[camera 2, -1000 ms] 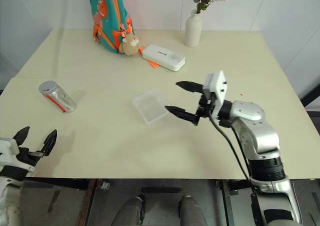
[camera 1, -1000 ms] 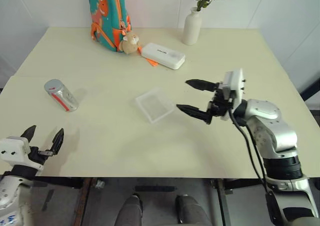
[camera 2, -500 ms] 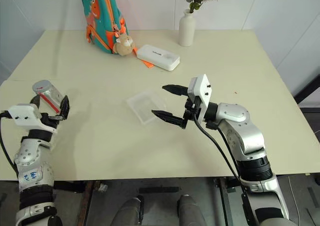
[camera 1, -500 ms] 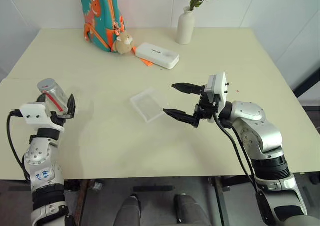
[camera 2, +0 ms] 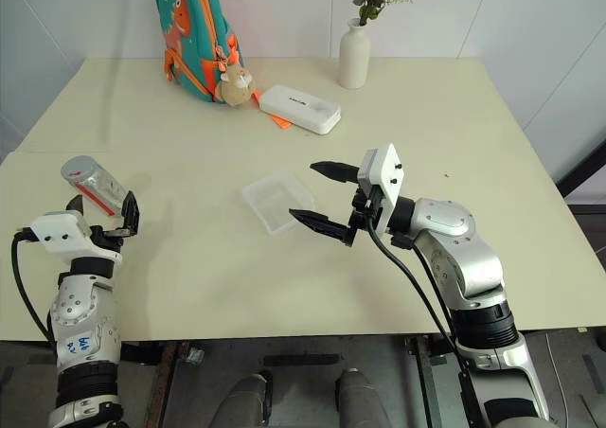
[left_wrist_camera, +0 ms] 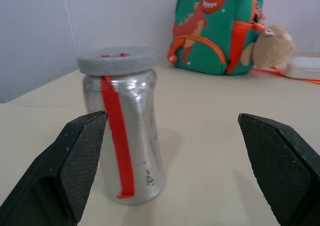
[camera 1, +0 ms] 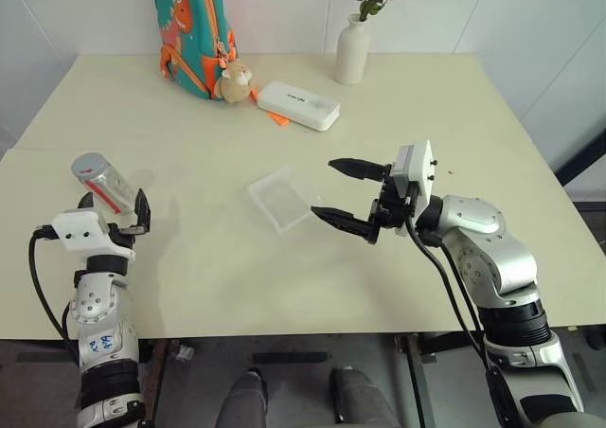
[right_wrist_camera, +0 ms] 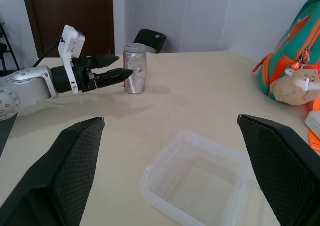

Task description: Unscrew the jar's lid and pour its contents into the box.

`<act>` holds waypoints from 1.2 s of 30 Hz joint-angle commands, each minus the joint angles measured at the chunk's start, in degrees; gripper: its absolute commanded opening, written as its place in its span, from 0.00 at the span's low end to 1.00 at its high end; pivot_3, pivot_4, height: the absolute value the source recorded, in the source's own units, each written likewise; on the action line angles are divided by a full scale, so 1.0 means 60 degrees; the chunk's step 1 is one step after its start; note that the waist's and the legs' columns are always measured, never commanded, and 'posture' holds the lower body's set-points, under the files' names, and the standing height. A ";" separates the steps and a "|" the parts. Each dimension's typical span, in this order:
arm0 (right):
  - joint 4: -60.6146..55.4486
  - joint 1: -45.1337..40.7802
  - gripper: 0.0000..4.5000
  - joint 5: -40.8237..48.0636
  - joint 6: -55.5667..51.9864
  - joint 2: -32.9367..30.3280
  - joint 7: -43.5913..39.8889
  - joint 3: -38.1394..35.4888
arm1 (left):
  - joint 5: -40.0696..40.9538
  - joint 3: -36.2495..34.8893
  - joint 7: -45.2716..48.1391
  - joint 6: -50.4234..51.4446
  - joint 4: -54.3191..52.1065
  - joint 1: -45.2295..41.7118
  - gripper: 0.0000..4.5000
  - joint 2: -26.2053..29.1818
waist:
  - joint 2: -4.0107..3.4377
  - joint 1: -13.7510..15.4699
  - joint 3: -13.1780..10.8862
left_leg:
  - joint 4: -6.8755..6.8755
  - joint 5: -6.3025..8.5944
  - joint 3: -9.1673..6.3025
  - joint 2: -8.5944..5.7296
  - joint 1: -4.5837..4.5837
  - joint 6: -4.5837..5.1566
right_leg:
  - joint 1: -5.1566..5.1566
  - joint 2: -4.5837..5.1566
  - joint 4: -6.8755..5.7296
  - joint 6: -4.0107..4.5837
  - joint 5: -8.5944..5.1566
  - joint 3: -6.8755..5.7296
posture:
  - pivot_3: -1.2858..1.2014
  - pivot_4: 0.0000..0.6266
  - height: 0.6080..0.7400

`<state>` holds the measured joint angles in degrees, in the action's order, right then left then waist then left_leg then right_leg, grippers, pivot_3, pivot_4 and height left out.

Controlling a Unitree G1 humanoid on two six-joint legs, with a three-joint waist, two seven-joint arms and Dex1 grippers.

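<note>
Just beyond open left tool (camera 1: 114,206), upright jar (camera 1: 100,179)

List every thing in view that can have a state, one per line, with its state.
jar: upright on the table, lid on, not held
lid: on the jar's neck
box: open, looks empty, flat on the table
left gripper: open, just short of the jar
right gripper: open, holding nothing, beside the box
backpack: upright at the table's far edge
white case: closed, lying flat
vase: upright, holding flowers
</note>
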<state>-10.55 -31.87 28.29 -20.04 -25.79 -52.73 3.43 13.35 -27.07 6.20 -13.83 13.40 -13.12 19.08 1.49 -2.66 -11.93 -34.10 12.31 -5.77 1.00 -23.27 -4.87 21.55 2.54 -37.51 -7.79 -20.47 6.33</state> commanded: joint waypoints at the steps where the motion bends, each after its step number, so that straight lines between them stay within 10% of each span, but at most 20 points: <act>1: -0.0318 0.0043 1.00 0.0072 0.0140 -0.0029 0.0072 -0.0236 | 0.0046 -0.0311 -0.0183 -0.0066 -0.0004 -0.0102 0.99 0.0383 | 0.0000 0.0000 0.0000 | 0.0000 0.0000 0.0000 0.0000 0.0000 0.0000 | 0.0000 0.0000 0.0000 0.0000 0.0000 -0.0001 | 0.52 0.24 1.00; 22: -0.0859 0.0359 1.00 0.0133 -0.0052 -0.0052 0.0758 -0.0334 | 0.0096 0.0098 0.1495 -0.0767 0.4998 -0.2837 0.99 0.2160 | 0.0001 0.0049 0.0000 | 0.0013 -0.0002 -0.0002 0.0001 -0.0003 -0.0003 | 0.0004 -0.0001 0.0010 0.0000 0.0000 -0.0005 | 0.52 0.24 1.00; 31: -0.1153 0.0790 1.00 0.0182 -0.0130 0.0032 0.1047 -0.0332 | -0.0035 0.0381 0.1781 -0.1128 0.5479 -0.3003 0.46 0.2386 | 0.0001 0.0083 0.0000 | 0.0012 -0.0003 -0.0003 0.0002 -0.0003 -0.0003 | 0.0004 -0.0002 0.0003 0.0000 0.0000 -0.0006 | 0.52 0.24 1.00; 36: -0.1221 0.0988 1.00 0.0166 -0.0150 0.0095 0.1125 -0.0308 | 0.0262 0.0317 0.2126 -0.1232 0.5452 -0.3069 0.44 0.2288 | 0.0001 0.0088 0.0000 | 0.0012 -0.0003 -0.0002 0.0001 -0.0003 -0.0003 | 0.0004 -0.0001 0.0004 0.0000 0.0000 -0.0005 | 0.52 0.24 1.00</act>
<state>-15.45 -25.92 28.47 -21.31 -25.41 -46.44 2.49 13.49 -24.22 17.89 -19.58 47.73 -31.04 32.05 1.49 -2.13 -11.93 -34.02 12.29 -5.78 1.01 -23.29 -4.89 21.58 2.54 -37.48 -7.79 -20.47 6.30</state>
